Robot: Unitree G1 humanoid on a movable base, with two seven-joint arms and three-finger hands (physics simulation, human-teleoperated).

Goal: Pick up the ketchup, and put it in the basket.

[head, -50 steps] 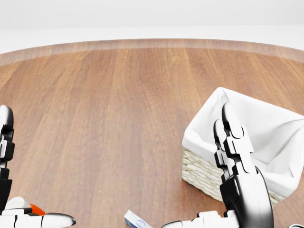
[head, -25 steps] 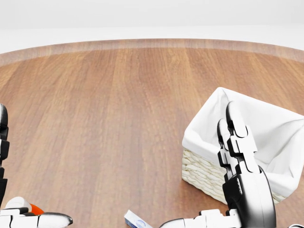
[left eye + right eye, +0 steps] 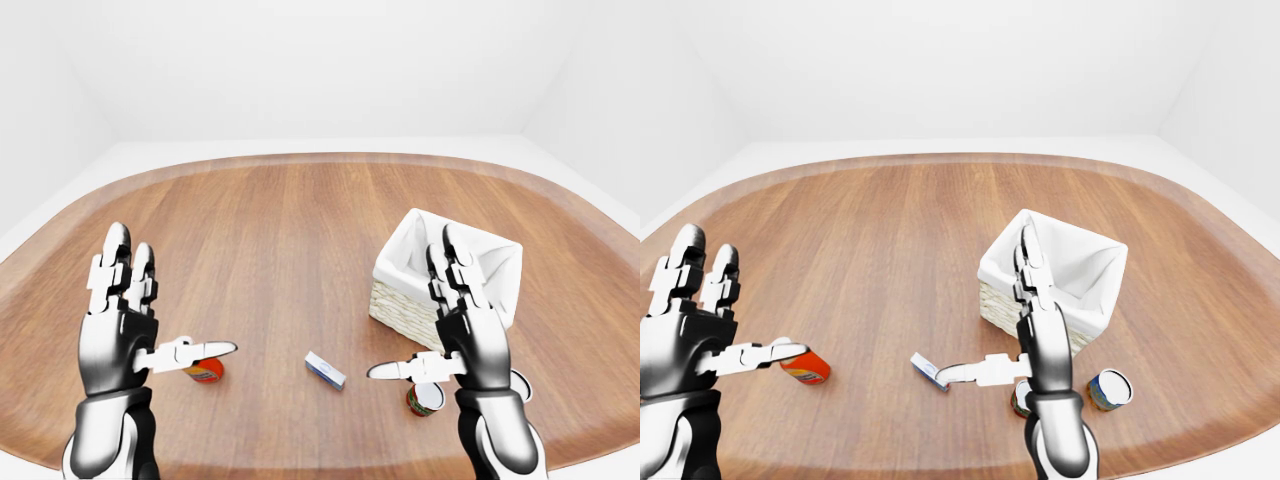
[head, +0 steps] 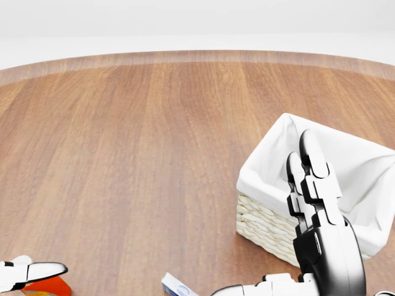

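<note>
The ketchup [image 3: 205, 372] is a small red-orange bottle lying on the wooden table [image 3: 300, 230], low at the left in the left-eye view. My left hand [image 3: 168, 300] is open with its fingers upright, and its thumb tip sits just above the bottle without gripping it. The basket [image 3: 400, 305] is wicker with a white cloth liner and stands at the right. My right hand [image 3: 412, 305] is open and empty, raised in front of the basket's near side. In the head view only the bottle's top [image 4: 48, 287] and my left thumb show.
A small white and blue box [image 3: 325, 369] lies between my hands. A can [image 3: 425, 398] stands below my right thumb, and a second can [image 3: 1109, 389] lies to its right. The table's near edge runs just below my forearms.
In the head view my left hand has moved left and slightly up, so only its thumb shows and more of the ketchup is uncovered. My right hand has shifted slightly to the right.
</note>
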